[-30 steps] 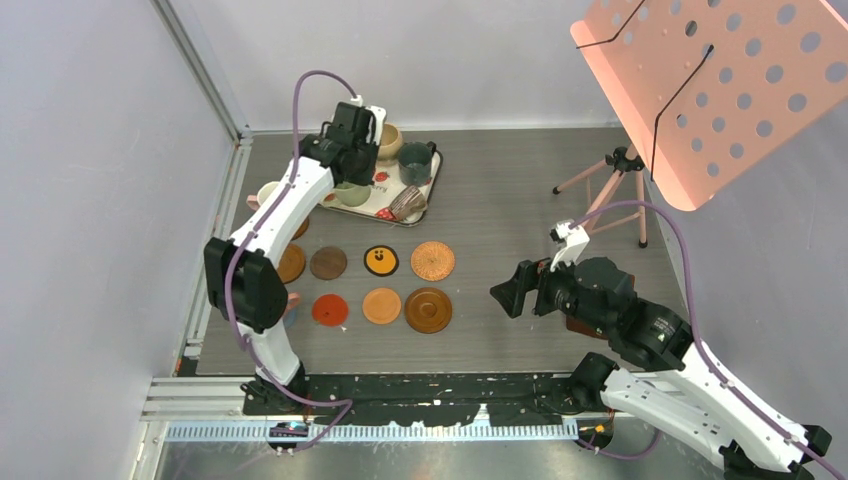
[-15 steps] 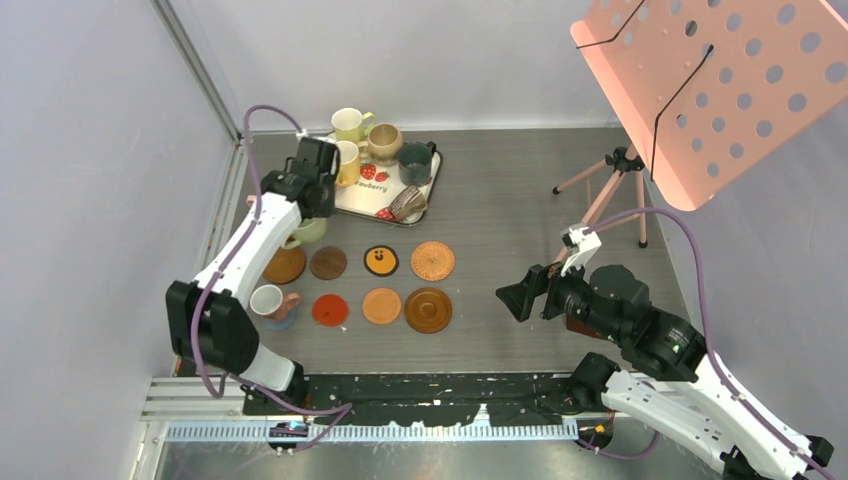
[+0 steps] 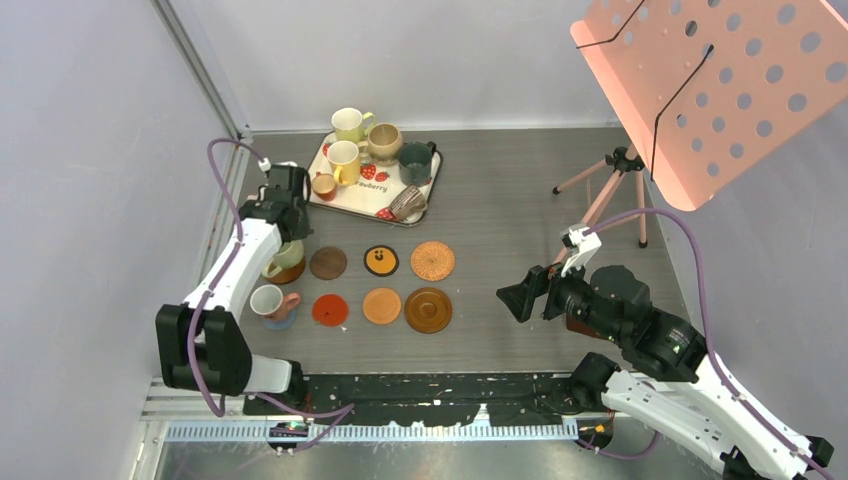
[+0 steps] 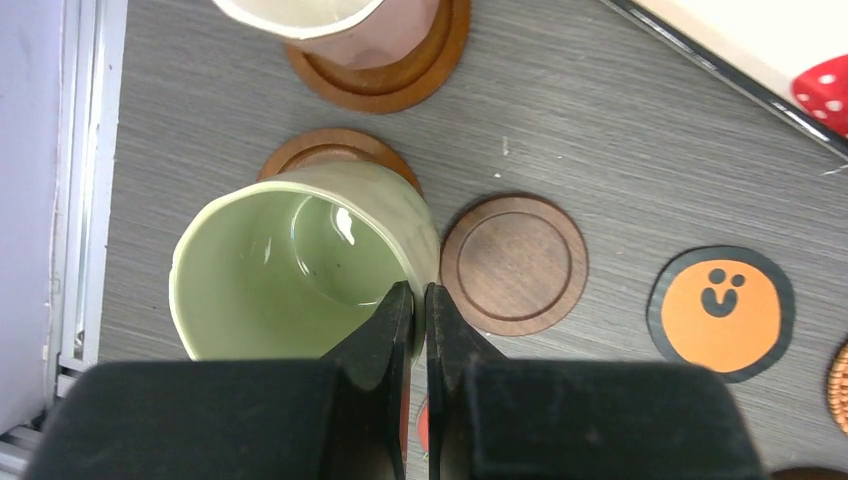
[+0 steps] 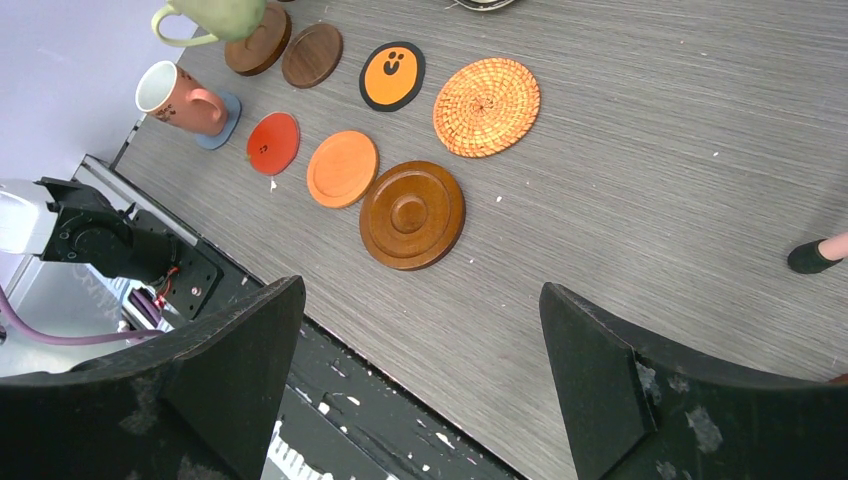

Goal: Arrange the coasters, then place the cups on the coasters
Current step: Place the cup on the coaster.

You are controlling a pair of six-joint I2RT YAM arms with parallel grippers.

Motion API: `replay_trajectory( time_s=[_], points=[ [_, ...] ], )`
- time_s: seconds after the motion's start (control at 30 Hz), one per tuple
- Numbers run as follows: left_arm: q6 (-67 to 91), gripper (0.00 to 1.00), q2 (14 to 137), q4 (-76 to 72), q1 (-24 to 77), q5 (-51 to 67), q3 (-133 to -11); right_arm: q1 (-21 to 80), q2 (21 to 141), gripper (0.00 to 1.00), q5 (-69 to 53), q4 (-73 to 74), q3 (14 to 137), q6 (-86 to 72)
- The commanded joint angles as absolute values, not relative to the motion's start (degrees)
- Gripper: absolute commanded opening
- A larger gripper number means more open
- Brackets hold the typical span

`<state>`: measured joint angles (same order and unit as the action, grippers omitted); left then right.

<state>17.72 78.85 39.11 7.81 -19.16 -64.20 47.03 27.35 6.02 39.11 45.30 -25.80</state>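
One pale green cup hangs from the left fingers, which are pinched almost together on its right wall, one inside the rim and one outside. It is upright, mouth up and empty, with its handle pointing left. Directly below it lies a brown wooden coaster at the far-left end of the rows. From above, the coaster's near edge shows past the cup, so the cup probably sits slightly to the far side of centre. Whether its base already touches the wood I cannot tell. The coming move looks like a short, straight set-down, perhaps nudged a little nearer first.

The left arm is clearly the nearer one. The right fingers stand wide apart, holding nothing, over the bare near-right part of the surface, well away from the cups.

Just beyond the green cup, another cup stands on its own brown coaster. A pink cup sits on the blue-grey coaster at near left.

Six coasters lie uncovered:
- far row: dark brown coaster, black-and-orange coaster, wicker coaster
- near row: red coaster, orange coaster, large brown coaster

The strawberry tray at the far side holds a yellow cup, a small orange-brown cup, a tan cup, a dark teal cup and one cup lying on its side. A pale yellow cup stands at its far edge.
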Motion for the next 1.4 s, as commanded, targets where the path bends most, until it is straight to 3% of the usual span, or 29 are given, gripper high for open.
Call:
replay_trajectory(
  time_s=[0.0,0.47,1.27,1.37],
  points=[
    [17.6,0.0,73.7,29.9,4.7,-18.7,-60.7,46.9,27.0,0.95,6.3,38.3,45.1,-25.3],
    [15.7,0.0,74.0,23.7,0.6,-16.7,-56.2,46.9,27.3,0.95,5.8,38.0,45.3,-26.1],
    [17.4,0.0,80.6,27.7,0.3,-17.2,-59.0,46.9,26.7,0.95,6.8,38.7,45.3,-25.3],
    [17.4,0.11,80.1,28.2,0.3,-17.0,-59.0,46.9,26.7,0.95,6.8,38.7,45.3,-25.3]
  ],
)
